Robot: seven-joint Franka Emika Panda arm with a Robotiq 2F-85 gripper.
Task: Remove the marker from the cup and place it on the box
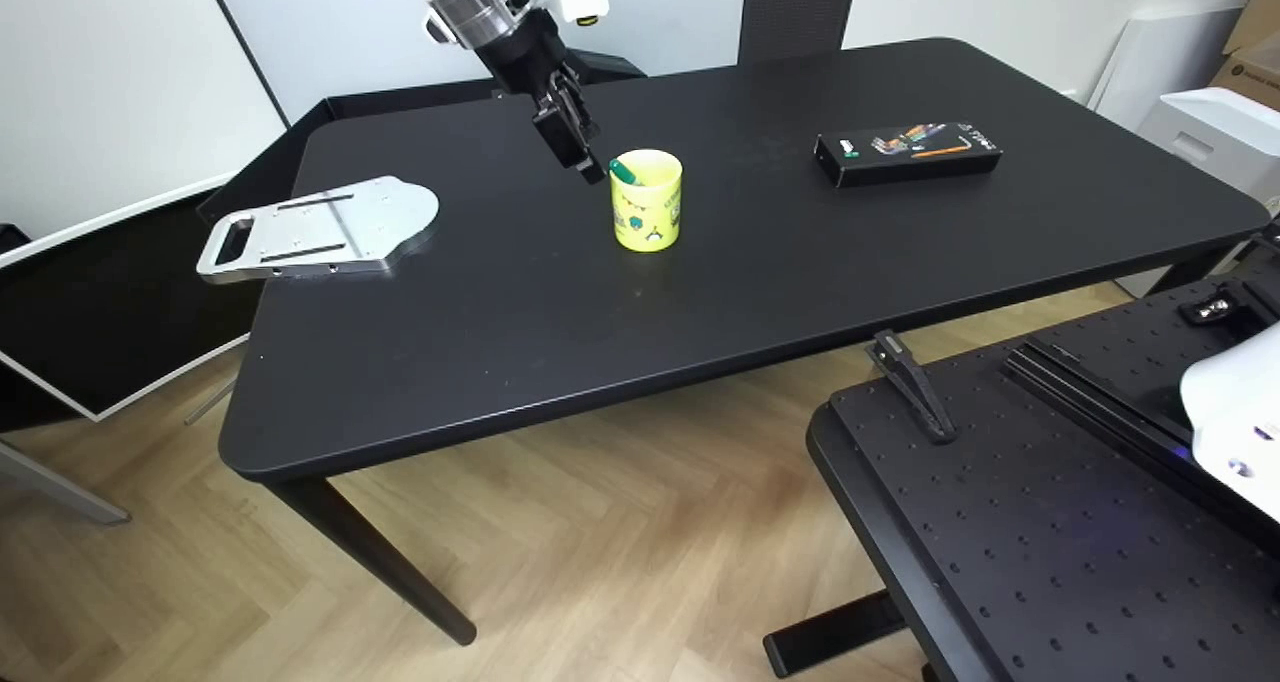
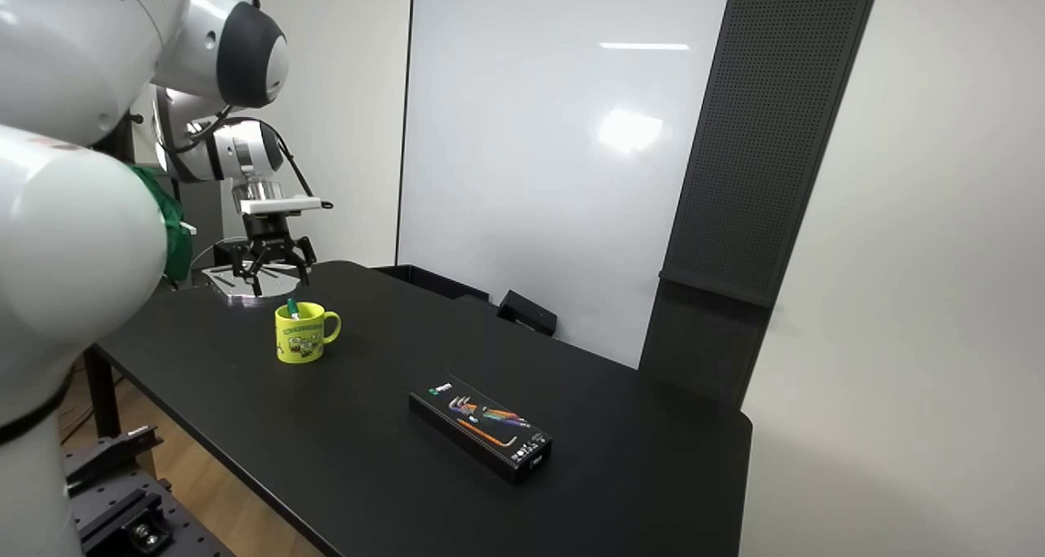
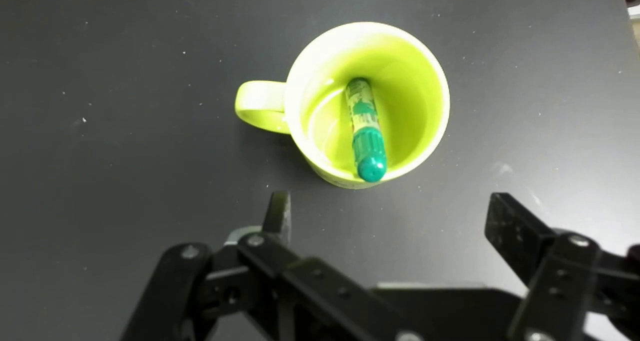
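Note:
The yellow-green cup stands upright on the black table, and also shows in an exterior view and the wrist view. Its handle is at the left in the wrist view. The teal-green marker leans inside the cup, its capped end resting at the rim on the gripper's side; its tip shows in both exterior views. The black box lies flat, apart from the cup, also in an exterior view. My gripper is open and empty, beside and above the cup.
A flat silver metal plate with a handle slot lies at one end of the black table. A lower perforated black bench with a clamp stands by the table's edge. A whiteboard wall stands behind the table.

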